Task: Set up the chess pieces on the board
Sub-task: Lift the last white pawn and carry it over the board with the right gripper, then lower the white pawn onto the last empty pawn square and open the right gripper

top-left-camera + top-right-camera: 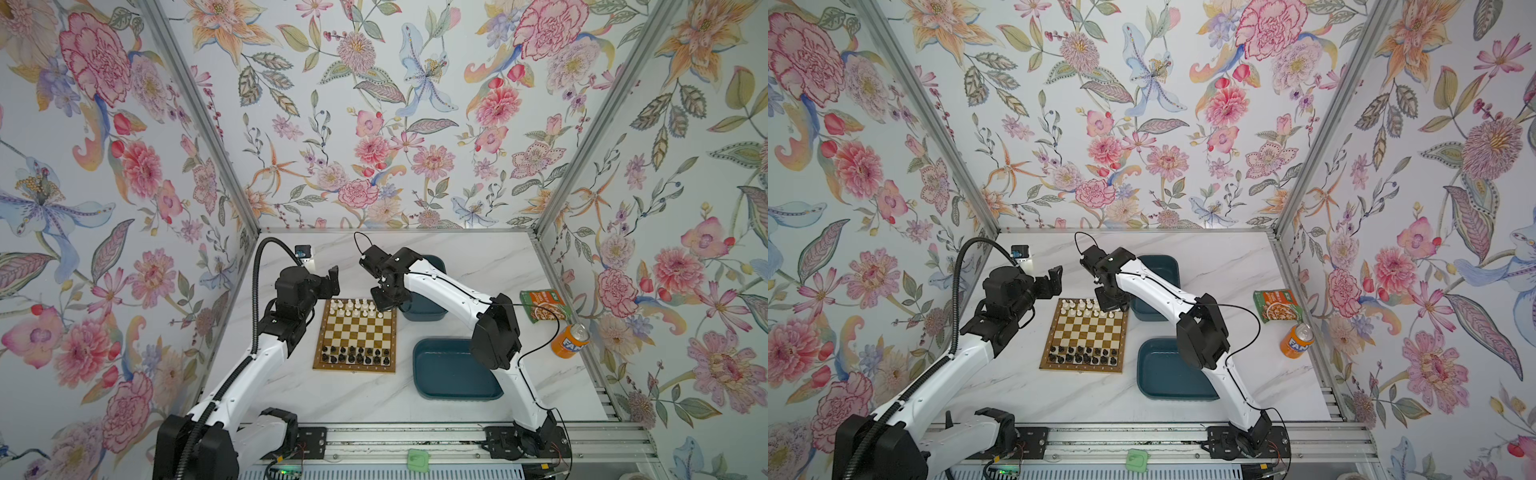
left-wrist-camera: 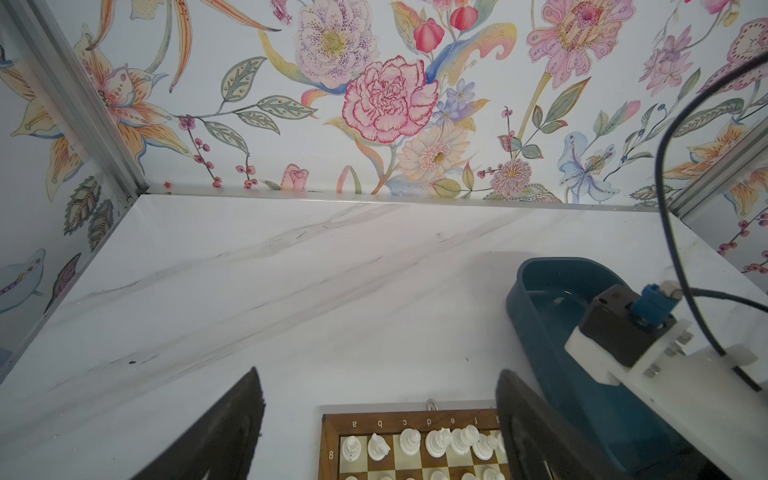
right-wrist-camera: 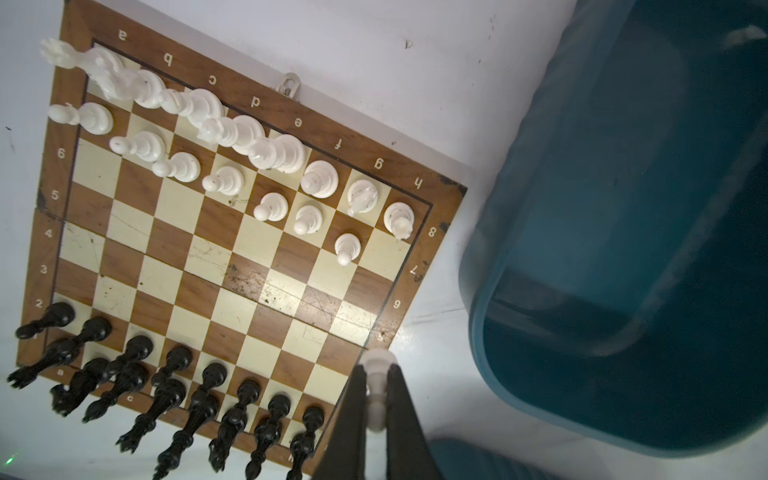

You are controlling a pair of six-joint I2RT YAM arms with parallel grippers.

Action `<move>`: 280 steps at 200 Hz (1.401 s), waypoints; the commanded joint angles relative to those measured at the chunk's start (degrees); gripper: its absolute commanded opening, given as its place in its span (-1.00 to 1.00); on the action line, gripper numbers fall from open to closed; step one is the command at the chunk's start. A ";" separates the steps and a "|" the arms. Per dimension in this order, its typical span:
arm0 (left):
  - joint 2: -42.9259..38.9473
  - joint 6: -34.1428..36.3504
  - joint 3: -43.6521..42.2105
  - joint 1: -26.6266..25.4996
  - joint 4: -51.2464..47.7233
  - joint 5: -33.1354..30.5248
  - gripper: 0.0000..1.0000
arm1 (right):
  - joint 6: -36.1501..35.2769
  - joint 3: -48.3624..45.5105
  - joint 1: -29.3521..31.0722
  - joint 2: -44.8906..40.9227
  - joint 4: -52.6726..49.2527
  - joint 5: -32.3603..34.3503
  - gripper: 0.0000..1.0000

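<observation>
1. Board [image 1: 355,332] lies flat mid-counter [image 1: 478,257], square to both arms.
2. White pcs [image 1: 355,307] stand on its far 2 rows and black pcs [image 1: 357,355] on its near 2 rows, all upright.
3. One white pawn [image 3: 377,386] is off the board. R gripper [image 3: 376,370] has its jaws clamped on the stem, base down.
4. In both top views R gripper hangs over the board's far right corner, just beside the far tub [image 1: 434,264].
5. L gripper [image 2: 378,372]: jaws wide apart, nothing betw. them. It is raised off the board's far left corner.
6. Near tub [image 1: 449,370] sits right of the board, partly under the R arm.
7. Further right, by the wall: food packet [image 1: 542,305] and an orange can [image 1: 570,340].
</observation>
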 commanded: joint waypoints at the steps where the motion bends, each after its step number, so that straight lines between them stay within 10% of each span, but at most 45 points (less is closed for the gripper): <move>1: -2.52 0.14 -1.60 1.34 -1.27 -0.40 0.78 | 1.18 -1.26 0.39 1.33 -0.16 1.56 -0.82; 280: -1.77 -0.14 -0.20 2.67 -0.25 -1.67 0.78 | 0.72 -4.50 -2.60 7.03 8.61 -3.23 -0.75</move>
